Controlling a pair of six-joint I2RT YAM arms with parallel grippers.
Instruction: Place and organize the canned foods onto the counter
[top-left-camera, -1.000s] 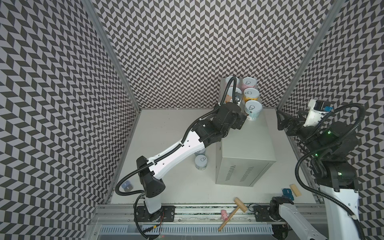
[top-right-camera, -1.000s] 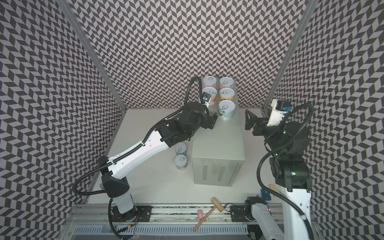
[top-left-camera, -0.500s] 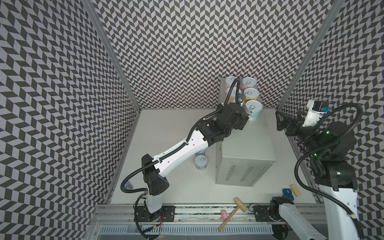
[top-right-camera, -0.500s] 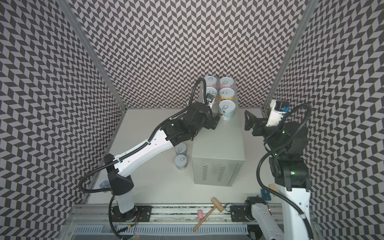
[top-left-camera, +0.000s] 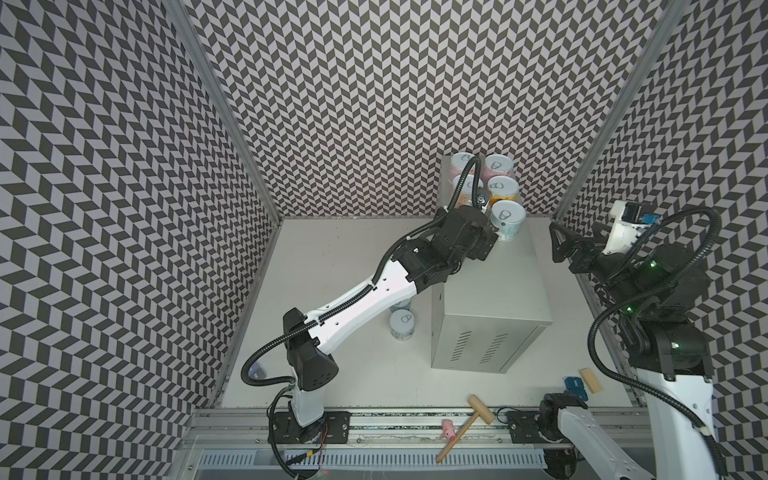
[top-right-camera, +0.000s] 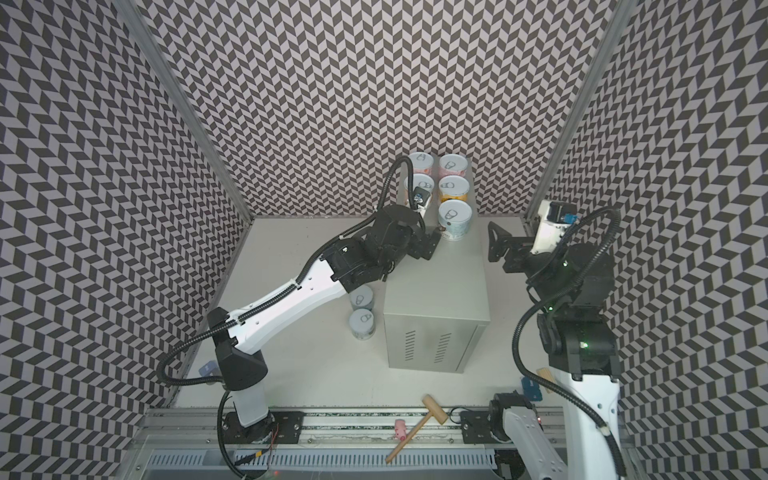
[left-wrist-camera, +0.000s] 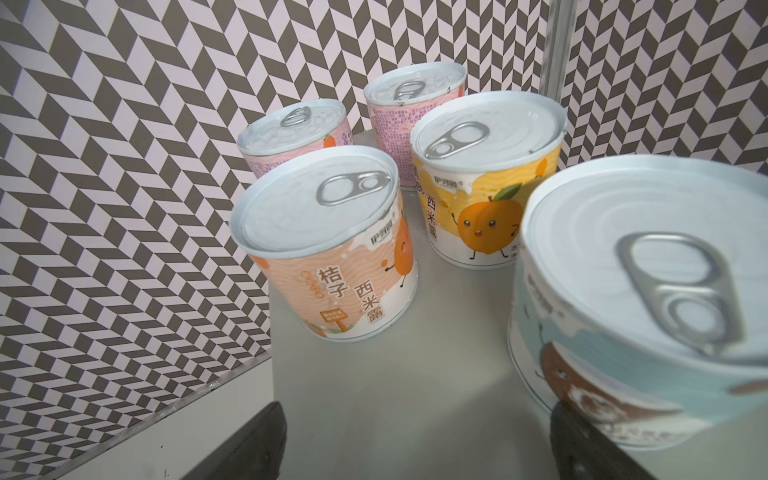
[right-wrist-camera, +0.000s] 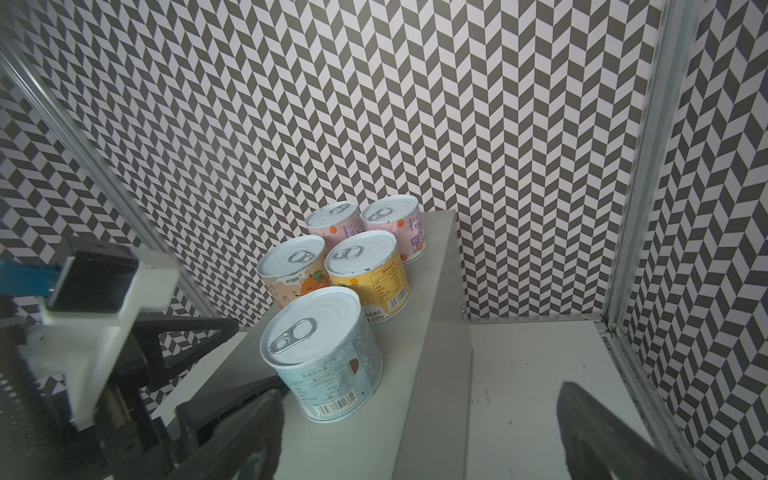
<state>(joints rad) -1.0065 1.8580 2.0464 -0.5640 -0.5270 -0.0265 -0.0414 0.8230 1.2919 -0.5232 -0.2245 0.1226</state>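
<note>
The left arm (top-left-camera: 374, 291) is holding still over the counter (top-left-camera: 507, 282); all jaws stand apart.

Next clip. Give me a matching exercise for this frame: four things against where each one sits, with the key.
1. light-blue can
2. yellow can
3. wooden mallet
4. two leftover cans

A. on the front rail
B. on the floor beside the counter
C. counter top, front of the group
D. counter top, right behind the light-blue can

Pairs: 1-C, 2-D, 3-A, 4-B
</note>
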